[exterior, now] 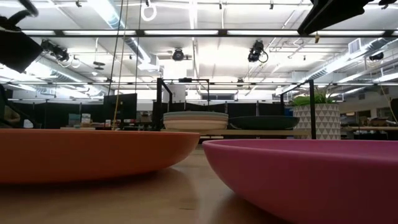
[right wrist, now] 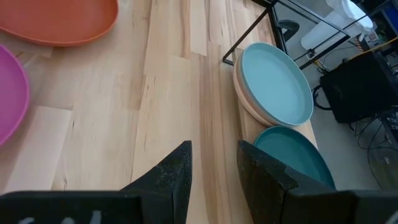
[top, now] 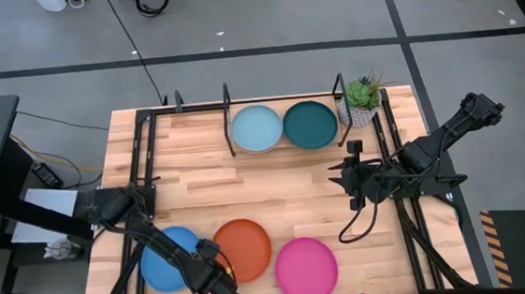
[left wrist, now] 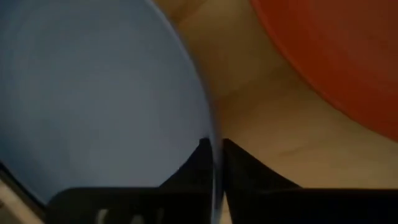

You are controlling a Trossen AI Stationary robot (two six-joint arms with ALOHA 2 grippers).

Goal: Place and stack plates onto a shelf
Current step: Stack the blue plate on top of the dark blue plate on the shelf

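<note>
The left gripper (top: 225, 286) is down at the near edge of the table, and its fingers (left wrist: 239, 165) are pinched on the rim of the blue plate (top: 168, 259) — the wrist view shows the thin edge running right between the two dark tips, so it has hold of that plate. Just past the gripper on its other side sits the orange plate (top: 243, 250), close but not touching the blue one as far as I can tell, and the pink plate (top: 306, 268) lies beyond that along the same near edge. Farther out, across bare wood, the right gripper (top: 351, 179) hovers over the table with its fingers (right wrist: 176, 171) a narrow gap apart and nothing between them. Ahead of it, at the far edge, is the shelf (top: 227, 98) — the light teal plate (top: 256, 128) rests there on top of a cream one (right wrist: 249, 102), with the dark teal plate (top: 309, 124) just beside that stack and a small potted plant (top: 362, 100) next to it.
</note>
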